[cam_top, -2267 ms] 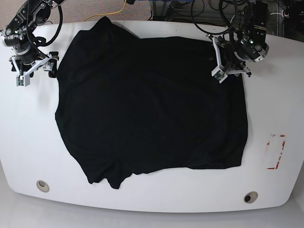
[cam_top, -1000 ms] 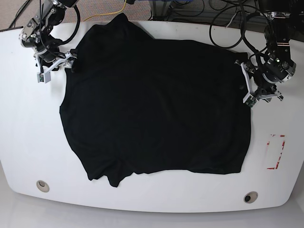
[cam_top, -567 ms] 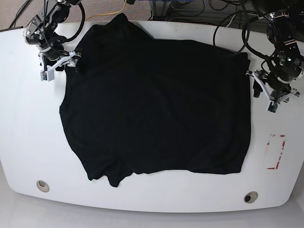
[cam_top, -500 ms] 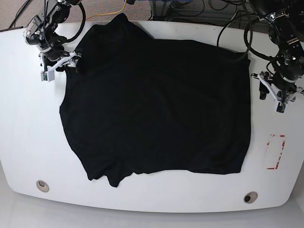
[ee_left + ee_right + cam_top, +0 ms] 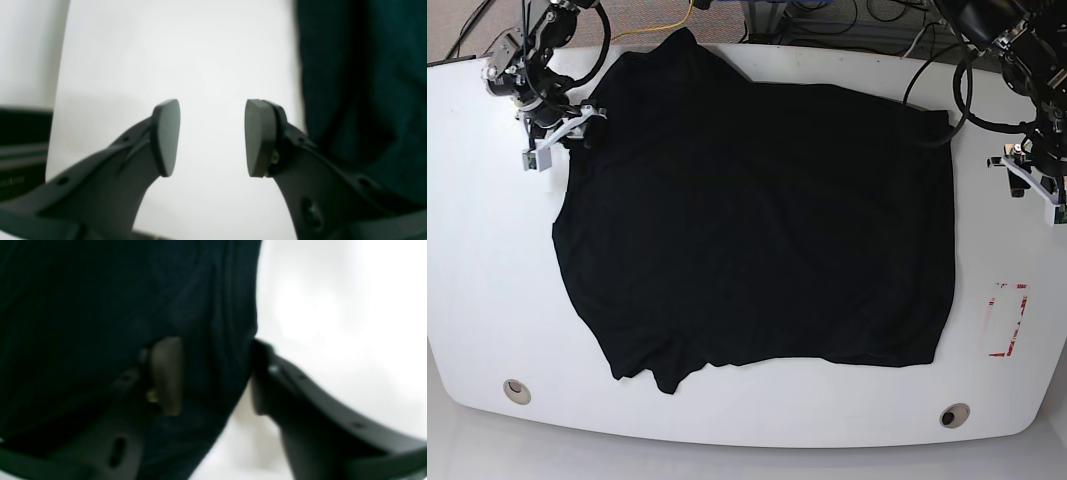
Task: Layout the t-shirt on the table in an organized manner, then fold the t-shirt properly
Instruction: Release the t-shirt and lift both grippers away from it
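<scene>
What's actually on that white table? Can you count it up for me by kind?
Black t-shirt: 1
Round holes in the table: 2
Red tape mark: 1
Robot grippers: 2, the left gripper and the right gripper
Total: 6

Right wrist view, blurred. The black t-shirt (image 5: 100, 306) fills the left and centre of the picture; its edge runs down from the top and curves in between the two fingers of the right hand (image 5: 213, 376). One finger (image 5: 165, 373) lies over the cloth, its pale pad facing the fold. The other finger (image 5: 300, 400) stands just outside the cloth's edge, over the white bench (image 5: 350, 323). A fold of fabric fills the gap between them; the jaws stand apart.
</scene>
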Available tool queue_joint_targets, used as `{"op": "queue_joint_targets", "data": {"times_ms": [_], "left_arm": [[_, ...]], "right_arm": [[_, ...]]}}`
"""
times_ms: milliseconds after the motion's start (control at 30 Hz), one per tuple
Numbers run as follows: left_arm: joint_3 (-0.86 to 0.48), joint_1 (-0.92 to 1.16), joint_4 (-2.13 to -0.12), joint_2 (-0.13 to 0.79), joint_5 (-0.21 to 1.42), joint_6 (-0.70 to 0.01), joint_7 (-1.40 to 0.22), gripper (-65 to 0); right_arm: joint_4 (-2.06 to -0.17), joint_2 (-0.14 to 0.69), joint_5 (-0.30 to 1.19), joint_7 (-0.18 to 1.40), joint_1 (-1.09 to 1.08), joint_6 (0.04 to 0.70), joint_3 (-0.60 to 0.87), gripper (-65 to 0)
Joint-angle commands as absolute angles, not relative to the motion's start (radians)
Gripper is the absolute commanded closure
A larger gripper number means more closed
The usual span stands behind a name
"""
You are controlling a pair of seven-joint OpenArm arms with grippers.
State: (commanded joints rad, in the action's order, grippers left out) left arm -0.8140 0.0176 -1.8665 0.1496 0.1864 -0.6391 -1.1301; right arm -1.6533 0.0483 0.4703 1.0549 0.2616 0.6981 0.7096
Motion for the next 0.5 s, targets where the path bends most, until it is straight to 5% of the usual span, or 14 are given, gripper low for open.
{"op": "queue_joint_targets", "data": {"times_ms": [500], "left_arm": [[-0.820,0.042,-1.867,0.151,0.186,-0.639,-1.135,-28.3]], "right_arm": [[-1.650,0.033,0.530,1.055,0.355,0.698,0.680,-40.3]]}}
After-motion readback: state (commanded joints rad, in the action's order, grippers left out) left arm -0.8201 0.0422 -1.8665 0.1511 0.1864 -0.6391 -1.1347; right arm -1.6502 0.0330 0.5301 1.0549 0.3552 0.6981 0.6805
